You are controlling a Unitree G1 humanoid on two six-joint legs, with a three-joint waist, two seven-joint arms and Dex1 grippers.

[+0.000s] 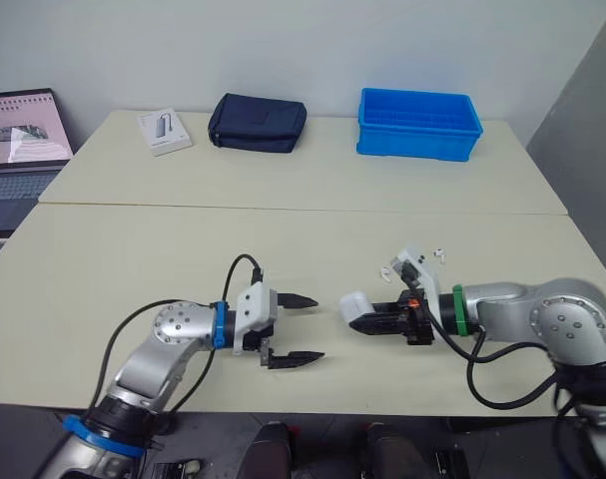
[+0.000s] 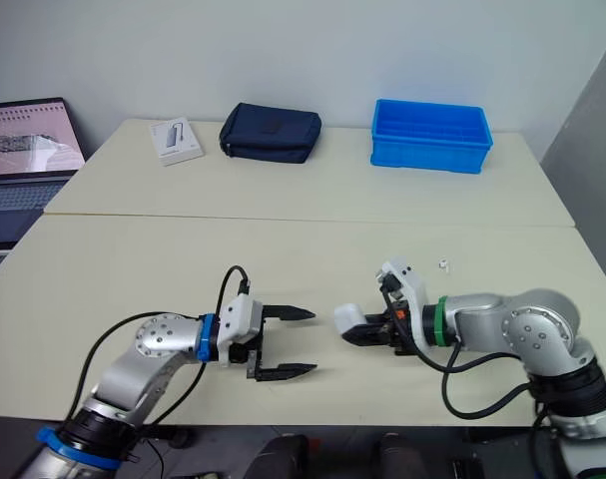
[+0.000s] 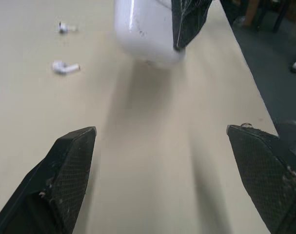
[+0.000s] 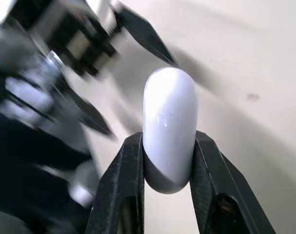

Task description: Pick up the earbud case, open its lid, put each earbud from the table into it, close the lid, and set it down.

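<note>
The white earbud case is held just above the cream table, with my right gripper shut on it; the right wrist view has the case pinched between both fingers, lid closed. My left gripper faces it from the left with its fingers spread wide apart and nothing between them. One white earbud lies on the table just behind the right gripper, and a second earbud lies farther back to the right. The left wrist view also has the case and both earbuds.
A blue plastic bin, a dark navy pouch and a small white box stand on the far table. A laptop sits at the far left. The table's front edge runs close below both grippers.
</note>
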